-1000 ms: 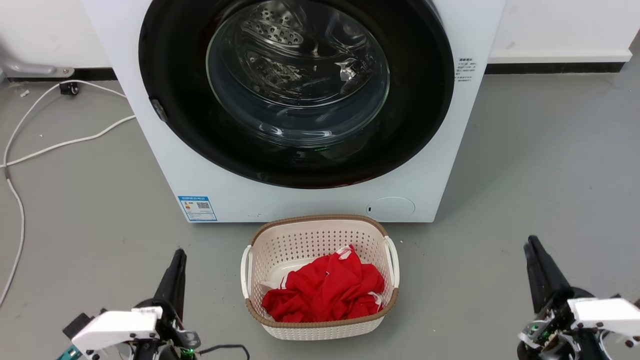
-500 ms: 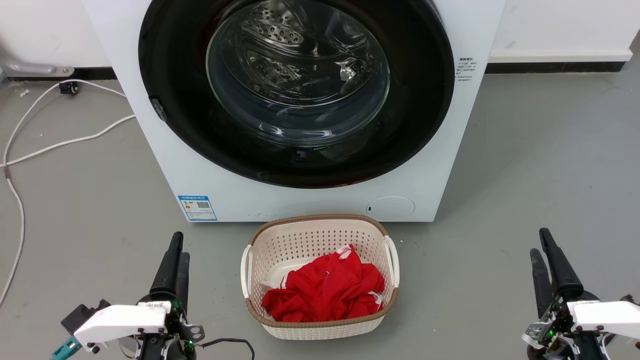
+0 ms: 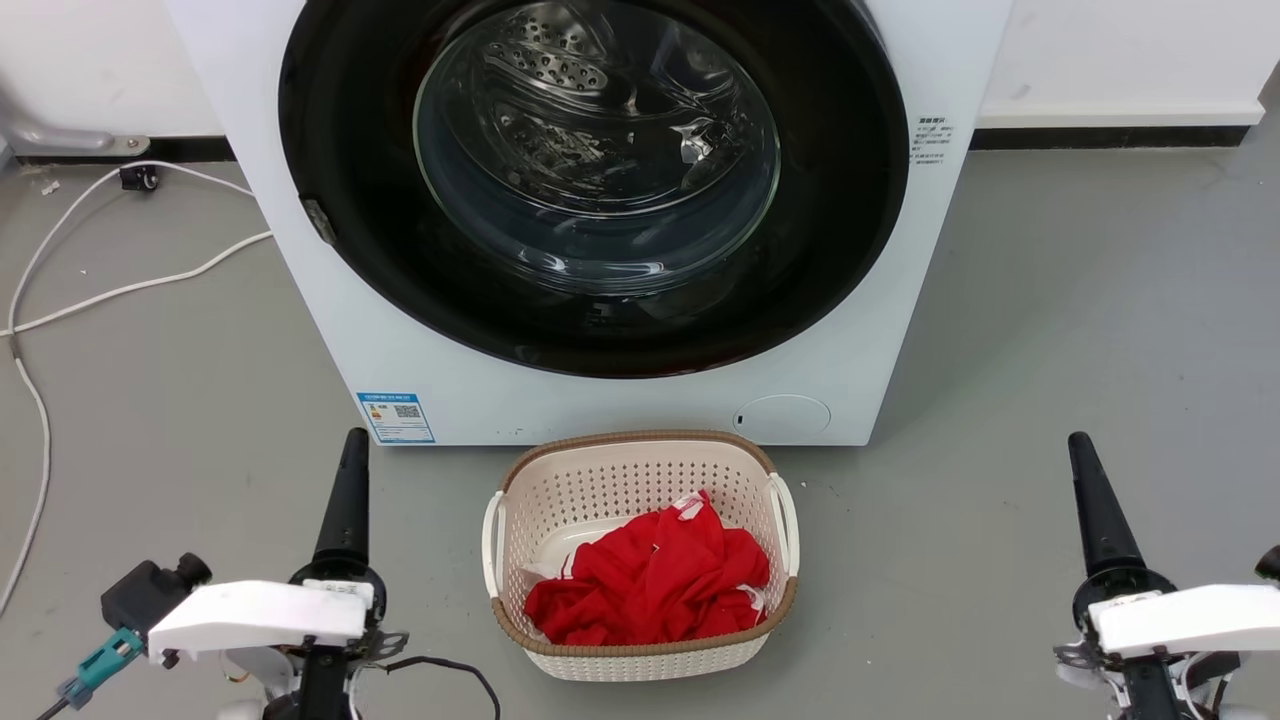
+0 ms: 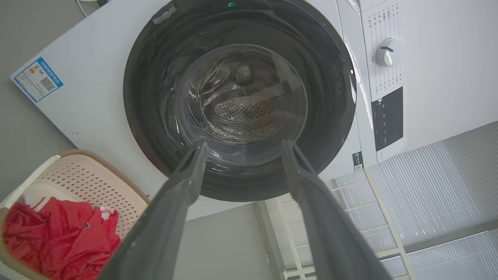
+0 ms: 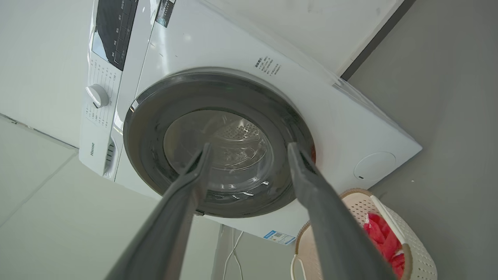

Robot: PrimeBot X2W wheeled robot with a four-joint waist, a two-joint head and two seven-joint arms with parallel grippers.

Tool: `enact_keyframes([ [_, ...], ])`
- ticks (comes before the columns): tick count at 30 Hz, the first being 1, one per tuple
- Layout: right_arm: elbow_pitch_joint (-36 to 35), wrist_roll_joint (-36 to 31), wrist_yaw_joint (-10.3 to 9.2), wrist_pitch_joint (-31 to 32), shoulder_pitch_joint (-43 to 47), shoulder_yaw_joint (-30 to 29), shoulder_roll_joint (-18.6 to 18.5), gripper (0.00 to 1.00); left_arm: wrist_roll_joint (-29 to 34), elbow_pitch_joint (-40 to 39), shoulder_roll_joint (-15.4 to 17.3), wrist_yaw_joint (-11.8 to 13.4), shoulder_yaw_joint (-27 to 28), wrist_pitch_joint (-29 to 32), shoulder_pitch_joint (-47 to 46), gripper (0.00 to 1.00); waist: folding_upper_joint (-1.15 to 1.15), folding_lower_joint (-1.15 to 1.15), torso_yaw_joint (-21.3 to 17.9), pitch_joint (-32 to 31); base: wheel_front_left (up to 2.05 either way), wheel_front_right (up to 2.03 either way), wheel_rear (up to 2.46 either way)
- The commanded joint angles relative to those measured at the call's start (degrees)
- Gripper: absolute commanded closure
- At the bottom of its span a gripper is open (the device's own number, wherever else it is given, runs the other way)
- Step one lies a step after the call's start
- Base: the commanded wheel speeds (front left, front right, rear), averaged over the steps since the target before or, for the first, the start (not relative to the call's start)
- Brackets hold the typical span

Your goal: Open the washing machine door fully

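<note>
The washing machine [image 3: 600, 405] is a white front-loader directly ahead. The washing machine door [image 3: 596, 160], a glossy black disc with a clear glass bowl, lies flat against its front, with the steel drum showing through the glass. My left gripper [image 3: 355, 440] is low on the left above the floor, well short of the machine. My right gripper [image 3: 1078, 440] is likewise low on the right. In the left wrist view the left gripper [image 4: 244, 143] is open and empty, framing the door [image 4: 241, 97]. In the right wrist view the right gripper [image 5: 249, 145] is open too, with the door [image 5: 218, 128] beyond it.
A cream laundry basket [image 3: 640, 440] holding red clothing [image 3: 650, 580] stands on the grey floor just before the machine, between my arms. White cables [image 3: 120, 290] trail across the floor at the left. A control knob [image 4: 387, 51] sits on the machine's top panel.
Both grippers have moved up slightly and rolled, so each now shows edge-on in the head view. Door and basket are as before.
</note>
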Motion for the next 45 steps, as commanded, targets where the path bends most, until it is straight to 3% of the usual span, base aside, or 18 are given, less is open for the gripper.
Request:
enact_keyframes([
  [1, -1.51, -3.46, 0.00, -0.69, 0.08, 0.44, -0.06, 0.00, 2.68, -1.45, 0.20, 0.27, -0.49, -0.62, -1.32, 0.00, 0.00, 0.00, 0.03, -0.04, 0.00, 0.00, 0.00],
  [13, -3.32, -19.11, 0.00, -3.10, 1.86, 2.69, 0.04, 0.00, 16.88, -2.63, 0.17, 1.74, -3.34, -3.06, -0.82, 0.00, 0.00, 0.00, 0.20, -0.26, 0.00, 0.00, 0.00],
  [34, -5.30, -35.77, 0.00, -5.74, 3.87, 4.14, 0.16, 0.00, 36.38, -1.81, 0.13, 3.26, -5.95, -6.52, 0.25, 0.00, 0.00, 0.00, 0.57, -0.36, 0.00, 0.00, 0.00],
  [36, -5.50, -39.86, 0.00, -6.44, 4.19, 4.52, 0.19, 0.00, 40.60, -1.64, 0.11, 3.55, -6.27, -7.40, 0.28, 0.00, 0.00, 0.00, 0.67, -0.28, 0.00, 0.00, 0.00],
  [45, -6.11, -45.72, 0.00, -7.56, 4.70, 4.90, 0.24, 0.00, 46.48, -1.57, 0.09, 4.24, -7.06, -8.68, 0.40, 0.00, 0.00, 0.00, 0.78, -0.28, 0.00, 0.00, 0.00],
])
